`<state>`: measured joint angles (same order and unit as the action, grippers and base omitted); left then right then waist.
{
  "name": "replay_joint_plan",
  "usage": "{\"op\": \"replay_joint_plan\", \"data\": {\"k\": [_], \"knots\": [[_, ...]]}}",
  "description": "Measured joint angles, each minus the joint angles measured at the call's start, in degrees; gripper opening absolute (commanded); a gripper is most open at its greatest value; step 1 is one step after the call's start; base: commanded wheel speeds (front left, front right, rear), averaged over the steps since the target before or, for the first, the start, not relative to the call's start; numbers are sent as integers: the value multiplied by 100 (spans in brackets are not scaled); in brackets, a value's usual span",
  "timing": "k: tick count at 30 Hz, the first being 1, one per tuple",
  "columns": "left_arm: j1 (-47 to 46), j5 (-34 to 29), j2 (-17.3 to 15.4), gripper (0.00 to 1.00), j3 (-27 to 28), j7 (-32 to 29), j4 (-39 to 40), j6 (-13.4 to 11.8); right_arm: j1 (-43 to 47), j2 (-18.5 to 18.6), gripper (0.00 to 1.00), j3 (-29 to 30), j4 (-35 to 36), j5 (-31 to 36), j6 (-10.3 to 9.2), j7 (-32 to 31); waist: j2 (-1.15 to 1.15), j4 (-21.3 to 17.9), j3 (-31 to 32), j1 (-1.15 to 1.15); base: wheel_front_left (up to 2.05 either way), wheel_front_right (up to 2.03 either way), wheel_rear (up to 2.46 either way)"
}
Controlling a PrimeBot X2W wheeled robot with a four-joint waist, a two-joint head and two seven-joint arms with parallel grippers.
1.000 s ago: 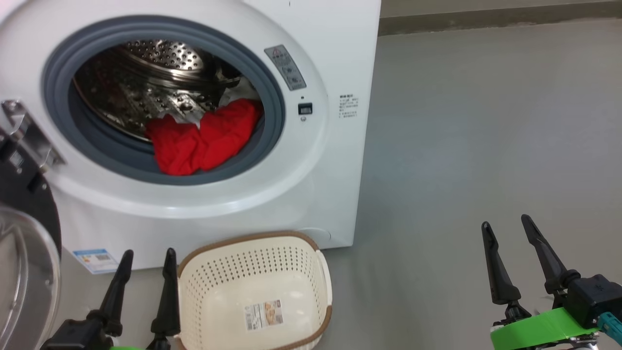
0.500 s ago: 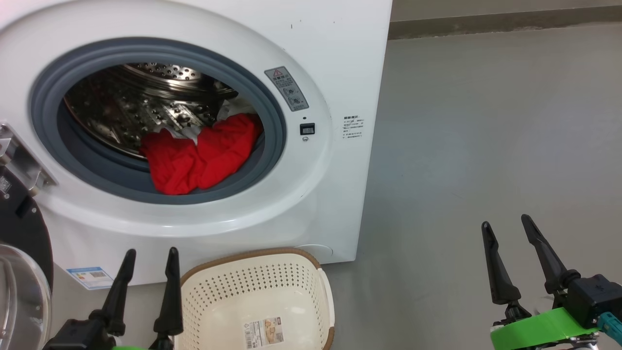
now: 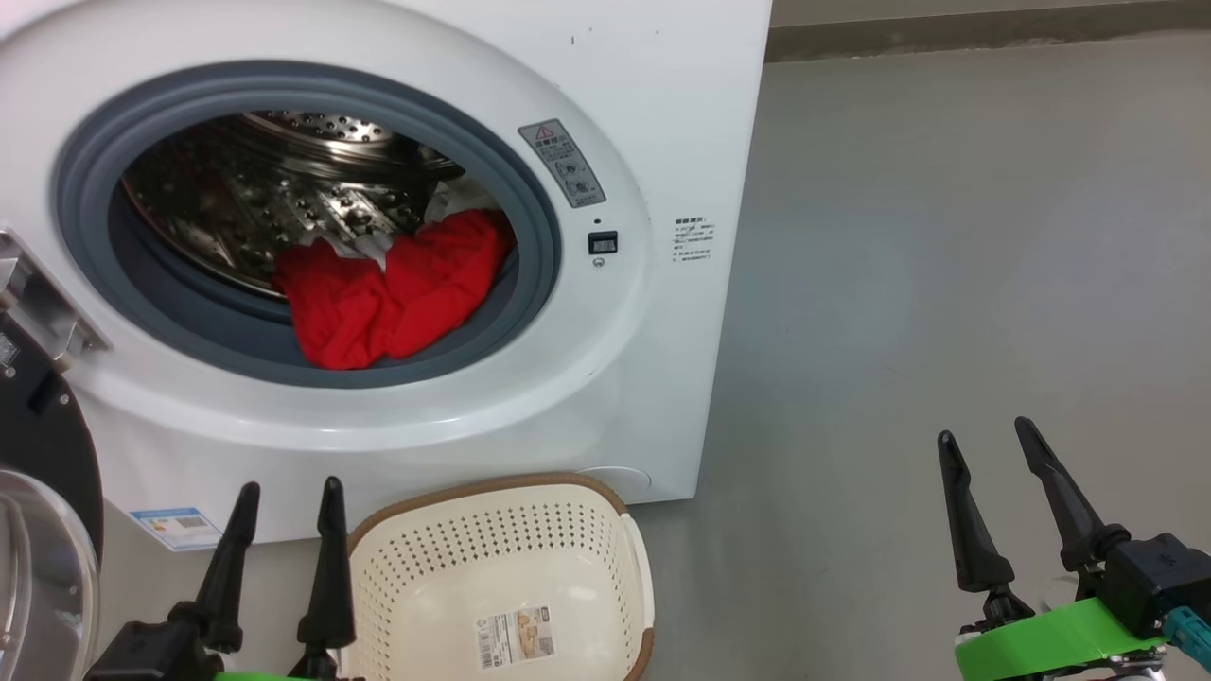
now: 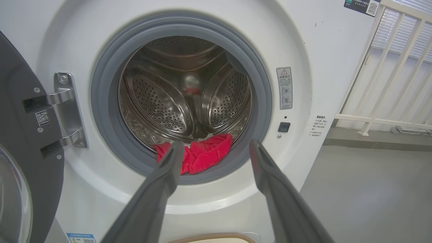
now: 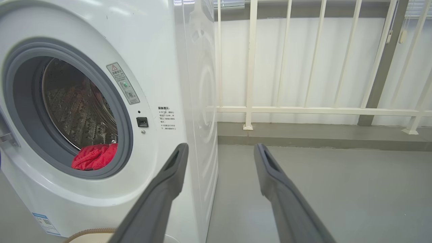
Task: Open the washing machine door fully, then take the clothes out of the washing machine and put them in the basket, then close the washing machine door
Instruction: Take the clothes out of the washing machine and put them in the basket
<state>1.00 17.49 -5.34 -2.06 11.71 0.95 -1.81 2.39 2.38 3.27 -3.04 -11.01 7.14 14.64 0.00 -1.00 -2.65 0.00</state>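
Clothes are lying at the front lip of the drum, a red bundle with a bit of white cloth showing behind it, spilling onto the grey ring of the washer. Its door is hanging wide open on the left, with the black rim and glass bowl facing out and the hinge showing. Below the opening, the basket is sitting on the floor right in front of the washer, with a paper label on its base. The left gripper is hovering just beside the basket's left rim, its fingers standing parted and gripping nothing. In the left wrist view they are pointing at the opening, framing the red bundle. The right gripper is hanging over bare floor well to the right of the washer, its fingers likewise spread apart and holding nothing, with green tape wrapping its wrist. A white railing is standing behind the washer.
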Motion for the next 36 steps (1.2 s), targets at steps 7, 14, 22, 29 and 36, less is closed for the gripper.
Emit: {"op": "replay_joint_plan", "data": {"k": [7, 14, 22, 29, 36], "knots": [[-58, 29, 37, 100, -71, 5, -154, -25, -8, 0, 100, -16, -5, 23, 0, 0, 0, 105, -32, 0, 0, 0, 0], [-542, 34, 63, 100, -176, -1, -365, -25, -23, 0, 100, -41, 5, 99, 0, 0, 0, 216, -183, 0, 0, 0, 0], [-1191, 181, 90, 100, -182, 8, -694, -21, -255, 1, 100, -101, 20, 110, 0, 0, 0, 292, -537, 0, 0, 0, 0], [-1738, 219, 135, 100, -180, 101, -958, -19, -344, 2, 100, -146, 44, 191, 0, 0, 0, 341, -839, 0, 0, 0, 0], [-2487, 218, 133, 100, -178, 152, -1335, -12, -645, 4, 100, -193, 120, 263, 0, 0, 0, 364, -1243, 0, 0, 0, 0]]}}
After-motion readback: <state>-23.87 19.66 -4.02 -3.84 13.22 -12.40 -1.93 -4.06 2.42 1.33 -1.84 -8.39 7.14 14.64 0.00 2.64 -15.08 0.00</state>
